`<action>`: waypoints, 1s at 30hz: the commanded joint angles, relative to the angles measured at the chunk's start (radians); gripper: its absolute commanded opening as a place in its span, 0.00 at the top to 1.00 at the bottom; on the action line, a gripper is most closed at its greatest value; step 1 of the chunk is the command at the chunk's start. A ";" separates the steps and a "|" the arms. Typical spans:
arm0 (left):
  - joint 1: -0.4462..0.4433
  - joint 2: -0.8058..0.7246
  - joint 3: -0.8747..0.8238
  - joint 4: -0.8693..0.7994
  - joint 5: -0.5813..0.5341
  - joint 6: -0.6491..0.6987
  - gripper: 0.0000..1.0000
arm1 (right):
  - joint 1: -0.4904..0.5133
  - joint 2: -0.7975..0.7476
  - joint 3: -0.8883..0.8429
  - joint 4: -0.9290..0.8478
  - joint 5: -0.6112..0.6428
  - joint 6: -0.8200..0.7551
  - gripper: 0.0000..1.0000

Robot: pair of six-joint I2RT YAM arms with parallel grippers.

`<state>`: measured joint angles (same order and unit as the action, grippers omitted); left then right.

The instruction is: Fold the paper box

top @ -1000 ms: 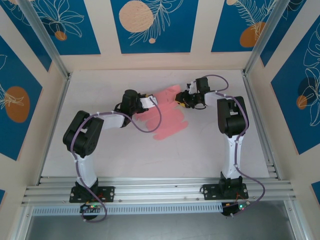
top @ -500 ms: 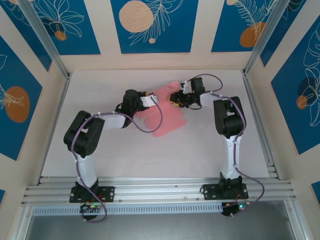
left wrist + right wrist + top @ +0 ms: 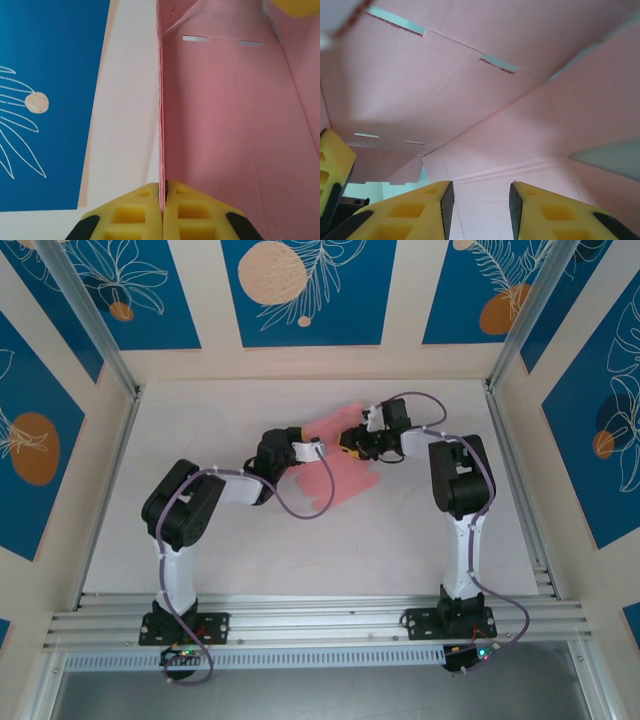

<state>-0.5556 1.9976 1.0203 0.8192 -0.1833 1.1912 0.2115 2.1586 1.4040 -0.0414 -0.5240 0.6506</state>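
A white table (image 3: 200,540) sits inside a walled cell. A pink paper box (image 3: 345,478) lies at its far middle, partly raised from flat, between two robot arms.

The main risk, as I judge it, comes from the thin card being pinched at one spot only. A pull or twist from that arm could crease a panel away from its fold line or tear it near the slots. A push from the other arm before the wall stands square could knock the half-raised shape flat or slide it across the table.

The left gripper (image 3: 162,192) is clamped on the top edge of an upright wall, and the card runs straight away from its yellow pads. The right gripper (image 3: 481,192) has its jaws parted with nothing between them. The box's inner panels lie close ahead of it and above it.
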 commanded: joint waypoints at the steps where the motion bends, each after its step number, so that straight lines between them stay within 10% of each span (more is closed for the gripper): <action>1: -0.011 0.012 -0.023 0.074 -0.014 0.065 1.00 | -0.025 -0.082 -0.038 -0.044 -0.015 -0.041 0.62; 14: -0.012 0.010 -0.049 0.075 0.016 0.117 1.00 | -0.183 -0.211 -0.011 -0.149 -0.019 -0.113 0.60; 30: -0.011 0.012 -0.052 0.083 0.024 0.109 1.00 | -0.182 0.398 0.720 -0.256 -0.188 -0.026 0.60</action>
<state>-0.5571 1.9991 0.9825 0.8833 -0.1837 1.2930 0.0189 2.5015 2.0308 -0.2470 -0.6384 0.5846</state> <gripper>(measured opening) 0.053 0.400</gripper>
